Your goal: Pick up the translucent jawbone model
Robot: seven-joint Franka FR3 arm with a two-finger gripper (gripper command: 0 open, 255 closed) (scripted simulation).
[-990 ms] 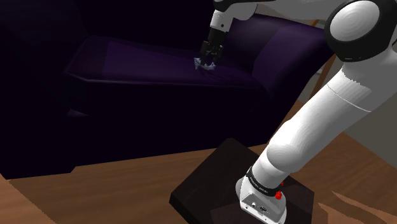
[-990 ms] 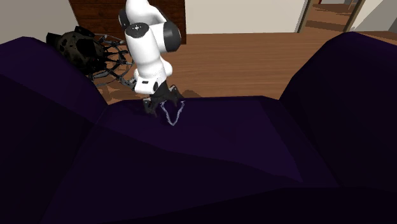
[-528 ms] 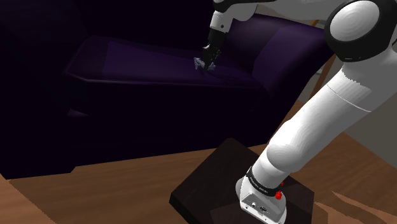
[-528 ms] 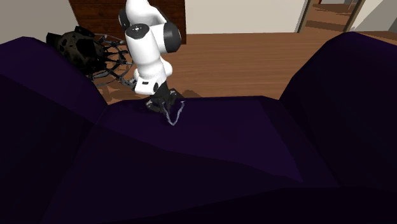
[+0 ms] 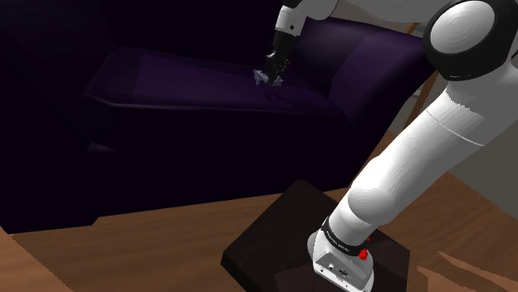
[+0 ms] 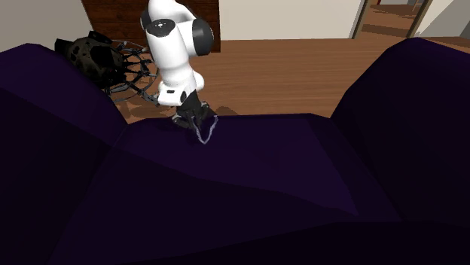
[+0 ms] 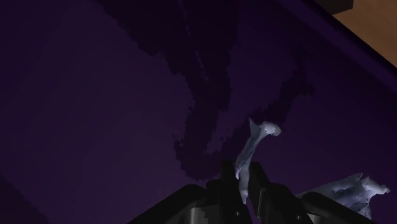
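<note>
Grasping step, we judge: gripper (image 7: 243,194) fingers pinch one thin branch of the jawbone (image 7: 253,145), low over the purple sofa (image 5: 166,79) seat. Next we need a straight, slow lift so the slim hold keeps. Jawbone pale, bluish, see-through, U-shaped; whether it touches the cushion, we cannot tell.

Sofa seat (image 5: 183,79) runs flat and open toward the shoulder view's left, with free air above it. Sofa arm (image 5: 365,54) rises near the gripper (image 5: 272,70) and its clasped jawbone model (image 5: 263,80), on that view's right, and the backrest (image 6: 248,226) walls the side away from the stand. Wood floor (image 6: 286,68) off the seat's front edge is open, save a dark wire-framed object (image 6: 113,64) at the second exterior view's left.
</note>
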